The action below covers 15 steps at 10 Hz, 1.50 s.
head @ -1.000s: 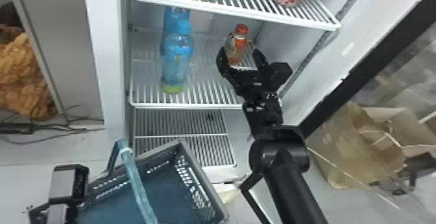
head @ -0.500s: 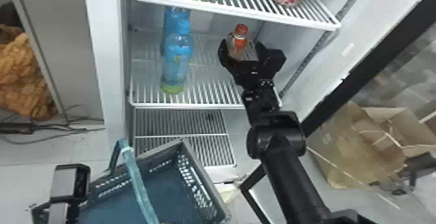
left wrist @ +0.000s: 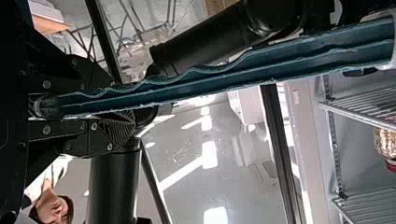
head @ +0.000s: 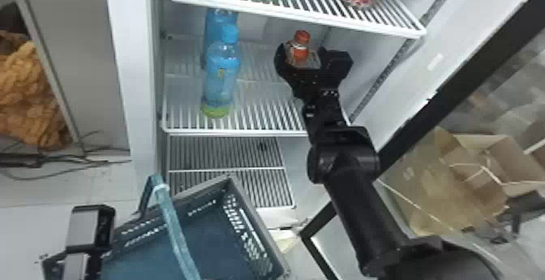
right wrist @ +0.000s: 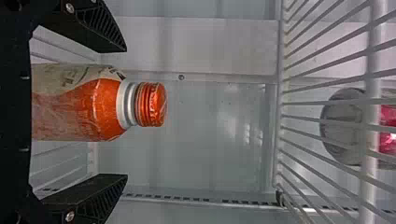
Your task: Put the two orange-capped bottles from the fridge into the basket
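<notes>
White fridge (head: 136,64) with wire shelves. Before it, a dark blue basket (head: 263,234) with perforated sides; the left hand (head: 90,226) is clenched around its teal handle (head: 174,226). The right hand (head: 302,50) is released, fingers parted on either side of an upright orange-capped bottle (head: 300,56) on the middle shelf (head: 239,132). Its label (right wrist: 74,107) is cream and orange with dark print; the glossy, ridged orange cap (right wrist: 152,105) tops a silvery neck.

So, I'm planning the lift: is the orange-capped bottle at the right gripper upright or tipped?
Upright: the orange-capped bottle has its cap uppermost, between the open black fingers of the right gripper.
</notes>
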Each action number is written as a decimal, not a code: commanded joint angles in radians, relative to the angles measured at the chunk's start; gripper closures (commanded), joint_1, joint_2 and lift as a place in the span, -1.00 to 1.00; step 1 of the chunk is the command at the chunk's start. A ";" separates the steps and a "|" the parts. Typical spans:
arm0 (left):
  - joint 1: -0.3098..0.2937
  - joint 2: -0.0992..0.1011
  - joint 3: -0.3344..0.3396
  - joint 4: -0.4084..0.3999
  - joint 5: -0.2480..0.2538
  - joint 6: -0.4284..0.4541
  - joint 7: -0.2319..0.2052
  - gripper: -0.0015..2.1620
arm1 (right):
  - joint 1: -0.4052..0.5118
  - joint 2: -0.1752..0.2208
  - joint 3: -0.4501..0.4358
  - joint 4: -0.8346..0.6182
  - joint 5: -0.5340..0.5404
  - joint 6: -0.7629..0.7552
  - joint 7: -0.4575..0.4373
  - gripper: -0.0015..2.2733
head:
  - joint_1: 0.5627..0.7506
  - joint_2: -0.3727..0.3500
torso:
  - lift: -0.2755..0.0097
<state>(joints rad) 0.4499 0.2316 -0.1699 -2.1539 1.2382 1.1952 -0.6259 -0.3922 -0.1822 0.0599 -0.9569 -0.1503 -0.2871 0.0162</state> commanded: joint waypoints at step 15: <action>0.016 -0.005 0.016 0.003 0.000 -0.002 -0.008 0.10 | 0.485 0.004 -0.060 -0.755 -0.011 0.302 0.027 -0.33 | 0.41 -0.94 | -0.72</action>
<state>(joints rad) 0.4662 0.2266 -0.1530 -2.1516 1.2390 1.1936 -0.6332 0.0526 -0.1722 0.0046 -1.6568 -0.1399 -0.0018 0.0420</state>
